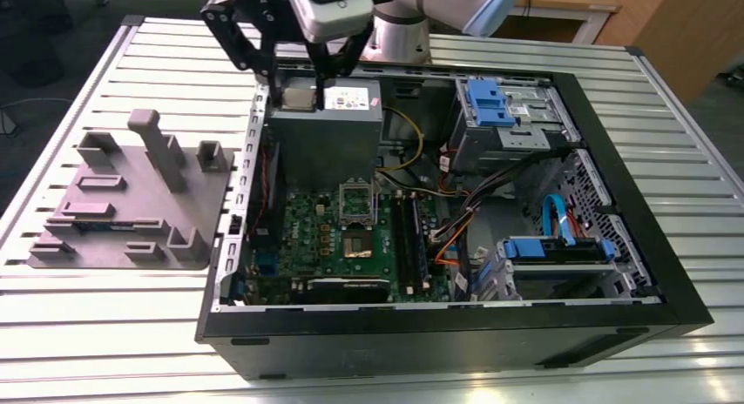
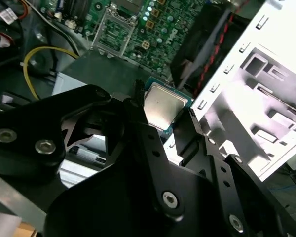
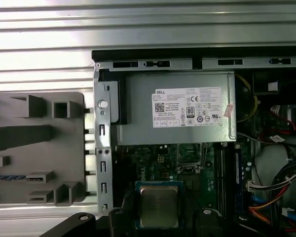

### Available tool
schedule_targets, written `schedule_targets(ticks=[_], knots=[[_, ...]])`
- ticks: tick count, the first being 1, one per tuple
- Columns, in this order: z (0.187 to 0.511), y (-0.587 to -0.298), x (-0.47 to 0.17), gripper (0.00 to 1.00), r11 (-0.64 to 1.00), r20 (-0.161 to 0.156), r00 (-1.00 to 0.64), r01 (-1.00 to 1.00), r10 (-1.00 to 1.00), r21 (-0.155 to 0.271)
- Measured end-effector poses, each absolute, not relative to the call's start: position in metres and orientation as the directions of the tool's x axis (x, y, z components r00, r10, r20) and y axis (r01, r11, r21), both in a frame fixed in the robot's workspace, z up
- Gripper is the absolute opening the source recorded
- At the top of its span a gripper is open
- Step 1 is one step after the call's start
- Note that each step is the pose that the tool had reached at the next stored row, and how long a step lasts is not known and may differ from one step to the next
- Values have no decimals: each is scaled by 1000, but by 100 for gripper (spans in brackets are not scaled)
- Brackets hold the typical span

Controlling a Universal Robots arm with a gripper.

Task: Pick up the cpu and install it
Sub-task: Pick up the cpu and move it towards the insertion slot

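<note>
Pick: done. Your gripper (image 2: 164,109) has its fingers (image 3: 119,219) clamped on opposite edges of the cpu (image 2: 160,106). The chip's silvery lid faces the second wrist camera, and the chip is lifted clear of any surface. In the exterior view the gripper hangs over the far end of the open computer case (image 1: 442,339), above the grey power supply (image 1: 326,134) with the white label, towards the far edge of the worktop (image 1: 104,334). A grey holder tray (image 1: 128,204) lies on the worktop just beside the case, at the exterior view's left. Install: not done. The socket (image 1: 355,199) on the green motherboard (image 1: 337,239) stands empty, its metal frame bare. It sits near the power supply's inner edge, with the chip held apart from it and above. Judgement: about half the task is through. Grasp and lift are complete. What is left is getting the chip into that socket, squared to the frame, and let go. You cannot tell from these pictures how the chip's corners line up with the socket's.
</note>
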State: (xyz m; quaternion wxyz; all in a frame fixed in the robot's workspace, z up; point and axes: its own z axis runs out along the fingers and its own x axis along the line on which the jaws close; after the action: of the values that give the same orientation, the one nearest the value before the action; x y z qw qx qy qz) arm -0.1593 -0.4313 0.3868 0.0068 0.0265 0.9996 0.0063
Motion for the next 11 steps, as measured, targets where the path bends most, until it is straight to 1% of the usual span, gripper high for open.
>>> schedule_targets(ticks=[11], knots=[[387, -431, -125, 47, 999, -13, -998, 53, 53, 13]])
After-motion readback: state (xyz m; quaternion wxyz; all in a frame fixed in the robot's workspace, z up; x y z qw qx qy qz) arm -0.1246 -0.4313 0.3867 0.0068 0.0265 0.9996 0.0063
